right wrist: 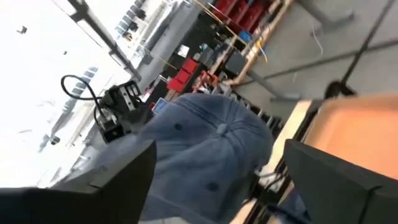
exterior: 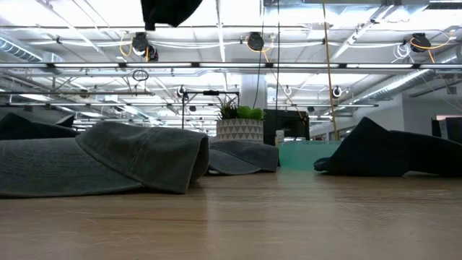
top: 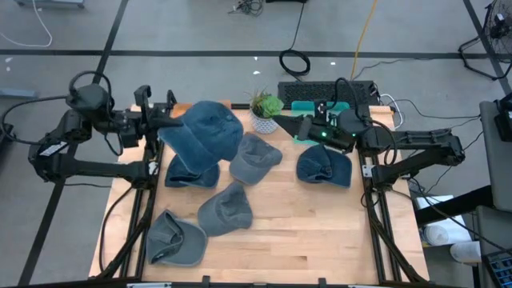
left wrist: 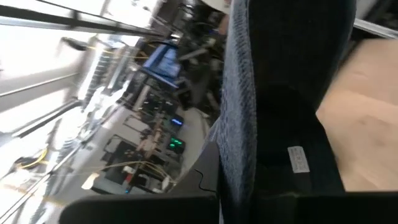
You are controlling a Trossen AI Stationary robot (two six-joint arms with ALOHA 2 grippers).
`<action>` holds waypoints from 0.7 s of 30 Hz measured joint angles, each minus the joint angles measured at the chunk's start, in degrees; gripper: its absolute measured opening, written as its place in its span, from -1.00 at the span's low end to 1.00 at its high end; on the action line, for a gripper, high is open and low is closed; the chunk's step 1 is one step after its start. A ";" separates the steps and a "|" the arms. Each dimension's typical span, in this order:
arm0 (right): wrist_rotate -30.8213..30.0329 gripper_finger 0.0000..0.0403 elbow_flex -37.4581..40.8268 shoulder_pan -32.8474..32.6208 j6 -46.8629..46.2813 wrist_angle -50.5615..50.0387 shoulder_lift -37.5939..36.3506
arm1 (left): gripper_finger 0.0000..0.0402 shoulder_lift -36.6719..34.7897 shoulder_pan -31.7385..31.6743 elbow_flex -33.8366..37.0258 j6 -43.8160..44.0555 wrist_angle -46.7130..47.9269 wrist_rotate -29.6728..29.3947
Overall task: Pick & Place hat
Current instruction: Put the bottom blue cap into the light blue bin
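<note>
My left gripper is near the table's far left corner, shut on a blue hat that is lifted high; in the low view only the hat's lower part shows at the top edge. In the left wrist view its cloth and its dark inside with a white tag fill the middle. My right gripper is open, level and pointing toward the table's left, beside the plant pot. In its wrist view the held hat shows farther off between its fingers. My left gripper holds the blue hat by its left edge, coming level from the table's left. The cloth runs down between the fingers, which hide the place of contact. The hat is lifted clear of the table and reaches toward the right beyond the fingers.
Several more hats lie on the table: a dark blue one under the held hat, grey ones and a dark blue one on the right. A plant pot and a teal box stand at the far edge.
</note>
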State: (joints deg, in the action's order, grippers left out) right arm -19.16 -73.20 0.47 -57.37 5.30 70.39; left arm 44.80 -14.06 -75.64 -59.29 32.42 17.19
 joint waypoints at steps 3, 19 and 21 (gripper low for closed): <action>-0.09 0.75 1.38 -0.07 -3.11 0.87 -0.02 | -0.96 -0.55 0.02 0.00 -2.50 3.16 0.76; 4.36 0.71 17.64 0.59 -34.98 15.15 0.03 | -0.96 0.59 1.72 0.00 -7.02 5.20 8.46; 4.38 0.71 18.26 0.59 -35.97 15.49 0.04 | -0.96 1.44 2.70 0.00 -7.20 5.16 8.51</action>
State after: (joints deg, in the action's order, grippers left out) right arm -14.78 -54.94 1.06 -93.35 20.79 70.43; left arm 46.24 -11.36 -75.64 -66.49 37.58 25.70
